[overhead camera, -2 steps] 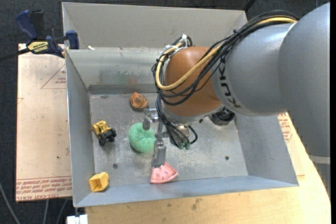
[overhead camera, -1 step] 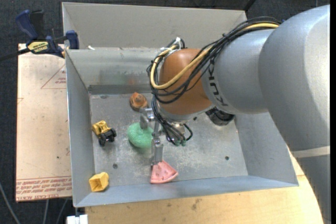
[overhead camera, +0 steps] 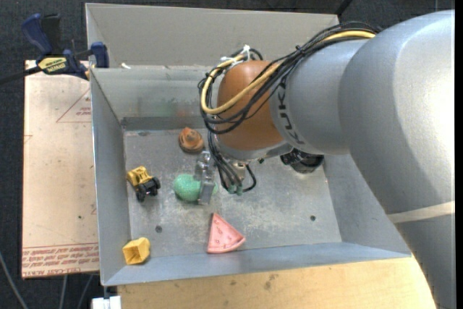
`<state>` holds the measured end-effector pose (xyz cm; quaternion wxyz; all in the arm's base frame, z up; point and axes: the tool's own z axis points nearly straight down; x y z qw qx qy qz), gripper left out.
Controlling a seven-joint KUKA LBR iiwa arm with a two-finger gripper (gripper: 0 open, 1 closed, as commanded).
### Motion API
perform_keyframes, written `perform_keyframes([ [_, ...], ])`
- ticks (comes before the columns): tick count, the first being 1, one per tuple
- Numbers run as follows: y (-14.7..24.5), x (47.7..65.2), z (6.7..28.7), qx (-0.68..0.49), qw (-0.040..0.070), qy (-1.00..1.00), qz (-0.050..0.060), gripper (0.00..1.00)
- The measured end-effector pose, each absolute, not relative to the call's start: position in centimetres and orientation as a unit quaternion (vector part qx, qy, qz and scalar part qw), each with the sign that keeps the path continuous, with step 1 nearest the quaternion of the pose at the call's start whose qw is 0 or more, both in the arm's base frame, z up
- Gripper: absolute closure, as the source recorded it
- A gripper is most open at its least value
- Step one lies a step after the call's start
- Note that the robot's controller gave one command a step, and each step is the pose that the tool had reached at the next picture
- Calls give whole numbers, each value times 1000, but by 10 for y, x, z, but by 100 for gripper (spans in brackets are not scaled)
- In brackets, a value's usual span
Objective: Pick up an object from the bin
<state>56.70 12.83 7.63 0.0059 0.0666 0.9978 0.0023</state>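
The bin (overhead camera: 108, 177) drops from its left wall to a flat floor; a yellow block (overhead camera: 136, 250) sits in the front-left corner, close to the front wall; a yellow toy truck (overhead camera: 143, 182) stands farther back with open floor round it; just right of it, mid-floor, lies a green rounded lump (overhead camera: 187, 187); the gripper (overhead camera: 208, 183) is down at the lump's right side, touching or nearly so, and how wide it stands cannot be told; a brown round thing (overhead camera: 192, 140) lies behind, near the back wall; a pink wedge (overhead camera: 224, 235) lies near the front wall; right of it the floor is open to the right wall.
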Motion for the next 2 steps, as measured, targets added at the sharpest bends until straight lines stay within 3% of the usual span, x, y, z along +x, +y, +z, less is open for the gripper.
perform_keyframes([
  [1,128,567,76,67,6,998,2,100],
  [2,118,548,234,59,2,998,1,100],
])
